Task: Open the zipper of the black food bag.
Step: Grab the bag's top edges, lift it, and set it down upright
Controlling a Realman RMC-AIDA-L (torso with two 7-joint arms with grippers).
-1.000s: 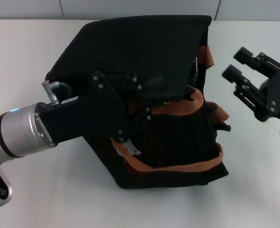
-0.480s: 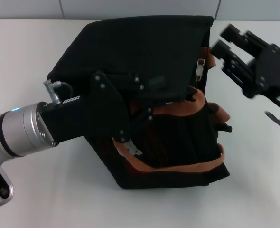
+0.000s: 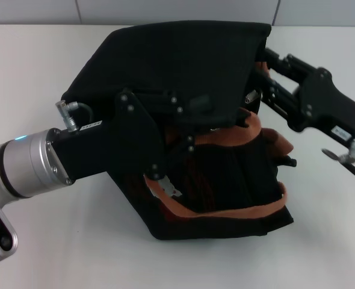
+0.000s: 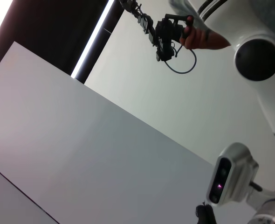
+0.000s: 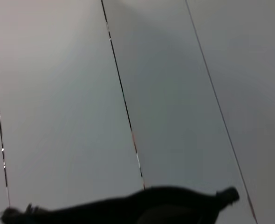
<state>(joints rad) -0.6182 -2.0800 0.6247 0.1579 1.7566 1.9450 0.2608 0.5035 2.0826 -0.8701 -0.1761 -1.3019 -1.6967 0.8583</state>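
The black food bag (image 3: 183,72) lies tipped on its side at the middle of the white tabletop (image 3: 39,72), its orange-brown trim edging its openings. It looks soft, light fabric that will sag and slide when pulled, so you should pin the body and take the small silver zipper pull (image 3: 250,96) at the bag's 3 o'clock edge. Your left gripper (image 3: 177,141) reaches in from 9 o'clock and is clenched on the fabric near the bag's middle. Your right gripper (image 3: 263,78) comes from 3 o'clock, its tips at the bag's edge by the pull; it is half open. Only the head view shows the bag and arms; the left wrist view shows wall and robot body, the right wrist view little but wall panels.
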